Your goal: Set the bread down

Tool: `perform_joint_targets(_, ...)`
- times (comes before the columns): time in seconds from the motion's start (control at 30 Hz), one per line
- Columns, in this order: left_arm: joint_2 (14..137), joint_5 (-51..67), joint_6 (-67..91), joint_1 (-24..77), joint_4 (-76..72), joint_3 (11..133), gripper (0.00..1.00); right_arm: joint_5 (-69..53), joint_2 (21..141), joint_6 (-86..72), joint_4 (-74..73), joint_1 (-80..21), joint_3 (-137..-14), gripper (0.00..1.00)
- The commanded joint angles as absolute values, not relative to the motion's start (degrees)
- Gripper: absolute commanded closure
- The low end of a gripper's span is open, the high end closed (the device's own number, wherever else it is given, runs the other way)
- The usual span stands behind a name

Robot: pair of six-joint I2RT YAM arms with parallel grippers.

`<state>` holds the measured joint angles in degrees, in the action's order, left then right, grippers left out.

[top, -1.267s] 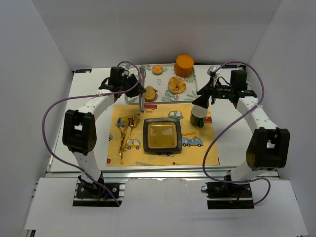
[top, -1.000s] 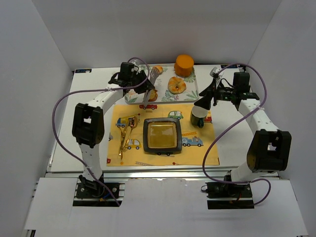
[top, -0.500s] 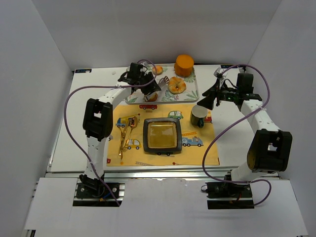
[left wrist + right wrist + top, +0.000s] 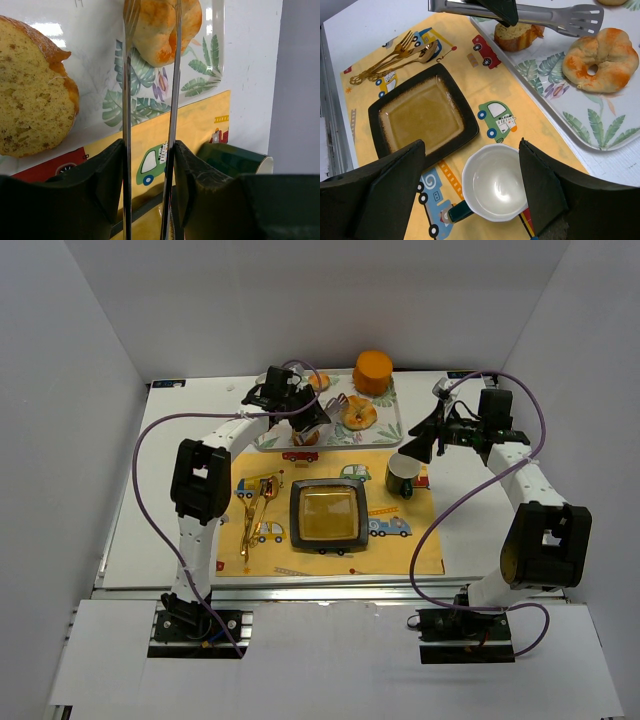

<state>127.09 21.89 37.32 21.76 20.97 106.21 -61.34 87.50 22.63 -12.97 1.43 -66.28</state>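
Top view: the left gripper (image 4: 312,422) is closed on the tongs (image 4: 335,405), and the bread (image 4: 358,413) lies on the tray (image 4: 393,429) just beyond it.

Left wrist: the 2 tong arms overlap the bread, which is cut off at the top. Contact cannot be told.

Right wrist: the right gripper (image 4: 471,145) gapes above the mug (image 4: 495,182), with the bread ahead-right.

A white desk (image 4: 180,410) carries a yellow placemat (image 4: 380,555) printed with small cars. In the middle of the mat lies a square plate (image 4: 328,515) with a dark rim and an amber centre. To its left lie gold cutlery pieces (image 4: 255,510), close together. To its right a mug (image 4: 403,476) stands upright, green outside and white inside. Along the far edge of the mat is a tray (image 4: 378,432) with a leaf pattern. At its near left is a brown toast piece (image 4: 305,435), at its far side a small orange bun (image 4: 319,381), and at its far right corner an orange round block (image 4: 373,370). Metal tongs (image 4: 535,12) reach above the toast.
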Motion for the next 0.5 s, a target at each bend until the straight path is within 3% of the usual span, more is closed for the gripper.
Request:
perform_joint_targets(0.0,125.3,22.9,36.7,22.1,20.9,105.9,0.48,-63.1,86.0,21.9,-10.9,1.8,-65.8,0.2)
perform_joint_targets(0.47,124.9,23.6,35.9,22.4,22.3,105.6,0.47,-63.5,86.0,21.3,-10.3,1.8,-65.6,0.2)
